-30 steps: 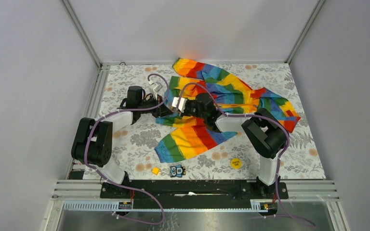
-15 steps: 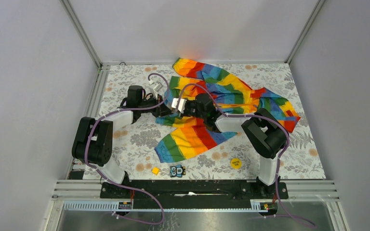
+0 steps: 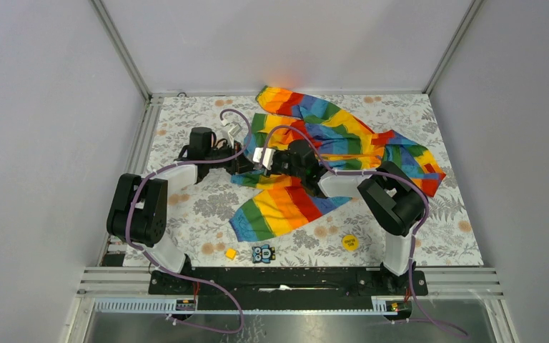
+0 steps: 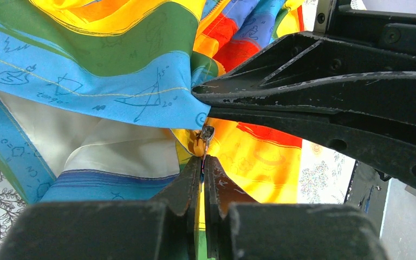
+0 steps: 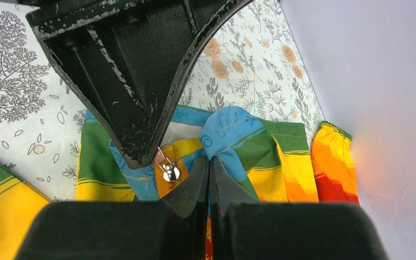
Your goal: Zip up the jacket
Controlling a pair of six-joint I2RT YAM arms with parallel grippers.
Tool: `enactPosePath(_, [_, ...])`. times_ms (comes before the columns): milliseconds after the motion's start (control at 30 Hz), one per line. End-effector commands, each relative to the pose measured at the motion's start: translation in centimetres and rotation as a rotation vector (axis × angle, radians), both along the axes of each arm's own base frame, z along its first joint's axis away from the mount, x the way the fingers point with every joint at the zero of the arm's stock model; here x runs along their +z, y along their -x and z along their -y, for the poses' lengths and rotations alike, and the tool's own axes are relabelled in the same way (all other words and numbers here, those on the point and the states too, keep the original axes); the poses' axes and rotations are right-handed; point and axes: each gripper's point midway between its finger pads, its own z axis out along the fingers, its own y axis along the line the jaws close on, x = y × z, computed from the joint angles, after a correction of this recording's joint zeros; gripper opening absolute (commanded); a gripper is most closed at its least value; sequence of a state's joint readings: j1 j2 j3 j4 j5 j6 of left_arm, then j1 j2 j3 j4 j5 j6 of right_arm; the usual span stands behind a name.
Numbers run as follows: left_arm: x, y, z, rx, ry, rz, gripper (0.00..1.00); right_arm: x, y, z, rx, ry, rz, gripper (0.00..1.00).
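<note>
Top, jacket: the jacket (image 3: 343, 136) lies rumpled across the far right of the desk (image 3: 179, 121), with one sleeve toward the near edge.
Top, hands: the left hand (image 3: 249, 168) and right hand (image 3: 263, 166) meet at its left edge.
Left wrist: the left hand is clenched on a thin strip under the zip pull (image 4: 207, 132).
Right wrist: the right hand is clenched on a blue fold, with the zip pull just beside it.

The jacket (image 4: 114, 92) has thin pen-style doodles on its blue stripe: a word that seems to read "tango", and "20°" beside a sketched triangle. On the near side of the jacket, a yellow disc (image 3: 349, 241) bears dark print too small to read.
</note>
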State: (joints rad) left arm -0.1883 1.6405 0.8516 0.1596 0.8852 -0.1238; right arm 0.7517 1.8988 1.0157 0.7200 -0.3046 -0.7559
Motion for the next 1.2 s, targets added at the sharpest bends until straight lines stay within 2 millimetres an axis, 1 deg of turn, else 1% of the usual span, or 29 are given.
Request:
enactPosePath(0, [2.2,-1.1,0.6,-0.035,0.029,0.092,0.00,3.8,1.1,-1.7,0.047,-0.120,0.030,0.00])
enactPosePath(133, [2.2,-1.0,0.6,-0.040,0.037,0.092,0.00,4.2,1.4,-2.2,0.054,-0.184,-0.009,0.00])
enactPosePath(267, [2.4,-0.9,0.7,-0.038,0.043,0.100,0.00,4.1,1.5,-2.3,0.059,-0.220,-0.041,0.00])
enactPosePath(467, [2.7,-0.8,0.7,-0.037,0.059,0.105,0.00,5.4,1.7,-2.2,0.076,-0.361,-0.135,0.00])
enactPosePath(733, [3.4,-0.5,0.4,-0.015,0.060,0.169,0.00,5.9,0.3,-0.6,0.039,-0.507,-0.289,0.00])
enactPosePath(1000, [3.9,-0.4,0.2,0.001,0.060,0.214,0.00,6.7,1.2,-1.5,0.111,-0.616,-0.411,0.00])
enactPosePath(1167, [4.3,-0.2,0.2,-0.002,0.066,0.224,0.00,6.7,1.7,-1.9,0.145,-0.645,-0.450,0.00])
